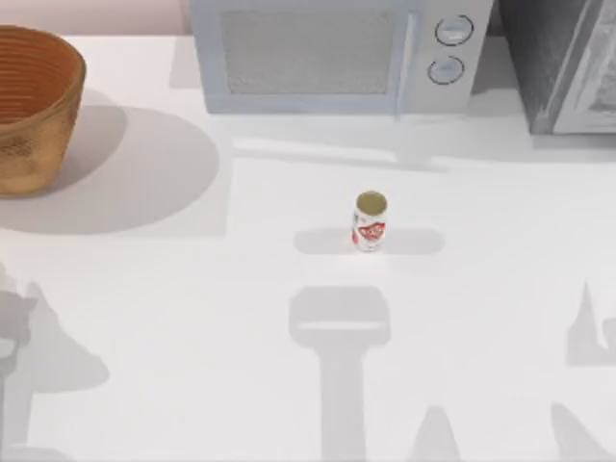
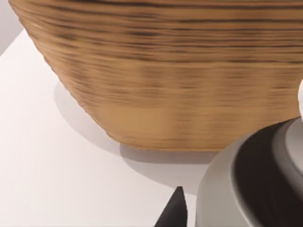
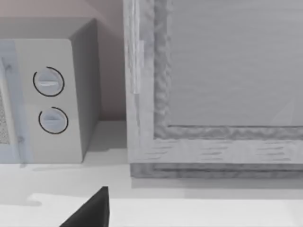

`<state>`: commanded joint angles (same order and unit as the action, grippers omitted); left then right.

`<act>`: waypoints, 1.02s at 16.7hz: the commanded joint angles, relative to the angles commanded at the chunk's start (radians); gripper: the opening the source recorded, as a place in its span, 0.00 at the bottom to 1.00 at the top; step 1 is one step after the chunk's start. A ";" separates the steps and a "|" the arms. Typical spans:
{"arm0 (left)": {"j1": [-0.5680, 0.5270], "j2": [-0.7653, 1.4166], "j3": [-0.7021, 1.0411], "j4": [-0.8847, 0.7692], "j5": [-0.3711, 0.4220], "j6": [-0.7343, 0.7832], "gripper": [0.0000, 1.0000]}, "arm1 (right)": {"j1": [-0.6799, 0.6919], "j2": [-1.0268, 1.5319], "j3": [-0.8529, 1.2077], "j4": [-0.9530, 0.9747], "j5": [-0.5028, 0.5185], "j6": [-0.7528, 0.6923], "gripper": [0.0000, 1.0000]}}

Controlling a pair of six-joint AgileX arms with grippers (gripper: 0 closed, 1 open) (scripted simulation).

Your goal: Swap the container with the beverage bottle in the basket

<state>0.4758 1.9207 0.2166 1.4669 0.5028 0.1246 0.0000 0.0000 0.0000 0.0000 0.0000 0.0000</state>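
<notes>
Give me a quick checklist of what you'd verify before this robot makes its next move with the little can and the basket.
1. Beverage bottle standing upright: ok; it stands on the white table near the middle.
2. Room around the bottle for a grasp: ok; nothing touches it, and the microwave is well behind it.
3. Basket located: ok; it sits at the table's far left corner, and the left wrist view shows its woven side close up.
4. Basket contents, the container to be swapped: cannot tell; its inside is not visible.
5. Hands ready, open or shut: cannot tell; just a dark finger tip and another show, with a grey-white, black-banded object by the left one.
</notes>
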 joint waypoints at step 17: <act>0.111 -0.124 0.141 -0.183 -0.066 -0.014 0.00 | 0.000 0.000 0.000 0.000 0.000 0.000 1.00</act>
<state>0.5870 1.7968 0.3576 1.2840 0.4367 0.1106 0.0000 0.0000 0.0000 0.0000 0.0000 0.0000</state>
